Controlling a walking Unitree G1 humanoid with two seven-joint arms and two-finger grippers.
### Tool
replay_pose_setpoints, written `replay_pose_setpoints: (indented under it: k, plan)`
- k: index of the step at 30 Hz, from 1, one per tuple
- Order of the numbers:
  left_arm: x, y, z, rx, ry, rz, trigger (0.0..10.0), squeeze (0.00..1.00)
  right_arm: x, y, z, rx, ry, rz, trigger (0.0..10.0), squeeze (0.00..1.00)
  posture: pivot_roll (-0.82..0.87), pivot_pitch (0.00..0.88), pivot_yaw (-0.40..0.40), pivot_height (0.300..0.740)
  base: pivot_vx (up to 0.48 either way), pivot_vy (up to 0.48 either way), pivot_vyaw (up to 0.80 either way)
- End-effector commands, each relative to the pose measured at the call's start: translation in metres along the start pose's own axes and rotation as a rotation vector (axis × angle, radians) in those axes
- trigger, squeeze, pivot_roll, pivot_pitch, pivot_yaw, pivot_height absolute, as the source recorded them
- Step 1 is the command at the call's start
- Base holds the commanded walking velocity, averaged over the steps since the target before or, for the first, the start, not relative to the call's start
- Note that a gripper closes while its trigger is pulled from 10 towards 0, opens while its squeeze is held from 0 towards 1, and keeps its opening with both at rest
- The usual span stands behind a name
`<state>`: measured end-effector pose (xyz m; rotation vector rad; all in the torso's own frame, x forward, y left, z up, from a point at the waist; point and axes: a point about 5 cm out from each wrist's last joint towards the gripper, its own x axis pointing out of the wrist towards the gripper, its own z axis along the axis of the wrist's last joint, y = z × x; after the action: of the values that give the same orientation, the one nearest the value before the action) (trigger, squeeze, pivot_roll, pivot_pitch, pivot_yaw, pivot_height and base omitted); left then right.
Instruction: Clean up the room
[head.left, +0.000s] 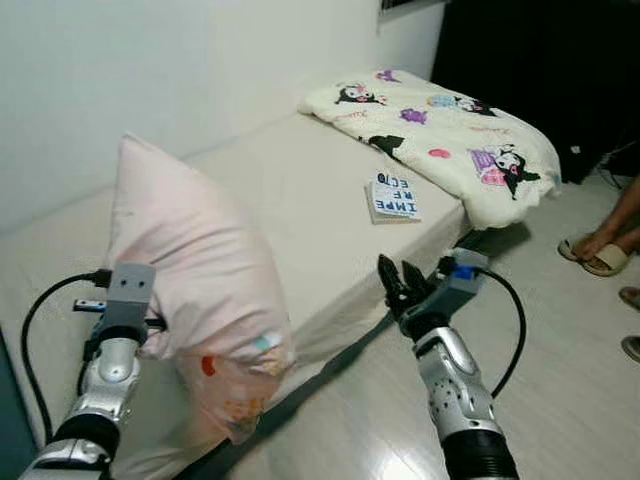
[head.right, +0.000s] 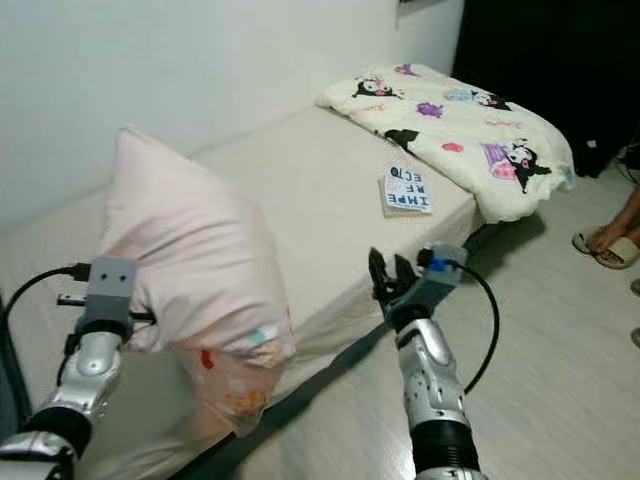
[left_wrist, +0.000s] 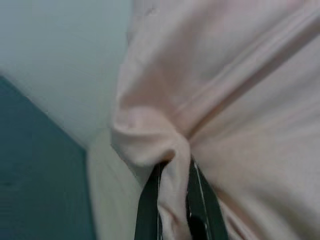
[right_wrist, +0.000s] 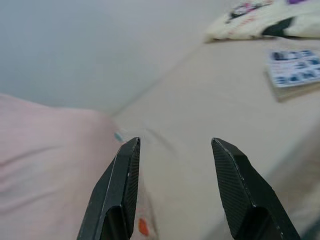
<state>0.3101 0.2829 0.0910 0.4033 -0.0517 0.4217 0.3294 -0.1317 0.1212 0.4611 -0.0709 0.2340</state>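
Left gripper (left_wrist: 172, 200) pinching pink pillow (head.left: 190, 270), above bed (head.left: 300, 190)

Two silver, jointed metal arms are reaching into view, each narrowing from a black band at the forearm to a grey block at the wrist. A black cable is looping out from each wrist block and curving back along the arm. The right block is carrying a small blue connector, the left a short black plug. The right gripper (head.left: 401, 276) is showing two long black fingers (right_wrist: 121, 187) with a finely woven, carbon-like texture, tapering to blunt tips. The left gripper's (left_wrist: 172, 192) black fingers are showing thin pale edges. At the room's edge, a person's feet are wearing tan sandals (head.left: 598, 255).
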Motion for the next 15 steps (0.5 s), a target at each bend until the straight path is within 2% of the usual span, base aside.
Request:
replay_pose_setpoints:
  k: [1, 4, 15]
  plan:
    - [-0.004, 0.015, -0.009, 0.012, 0.030, 0.056, 10.0, 0.00, 0.001, 0.007, -0.004, 0.013, 0.021, 0.035, 10.0, 0.00, -0.07, 0.087, 0.024, 0.740, 0.000, 0.000, 0.00]
    - [-0.007, 0.039, -0.011, 0.034, 0.006, 0.138, 10.0, 0.00, 0.005, 0.025, -0.006, 0.031, 0.030, 0.117, 10.0, 0.00, -0.06, 0.087, 0.015, 0.740, 0.000, 0.000, 0.00]
    - [-0.011, 0.063, -0.006, 0.057, -0.052, 0.219, 10.0, 0.00, 0.012, 0.051, -0.009, 0.050, 0.045, 0.232, 10.0, 0.00, -0.04, 0.088, 0.003, 0.740, 0.000, 0.000, 0.00]
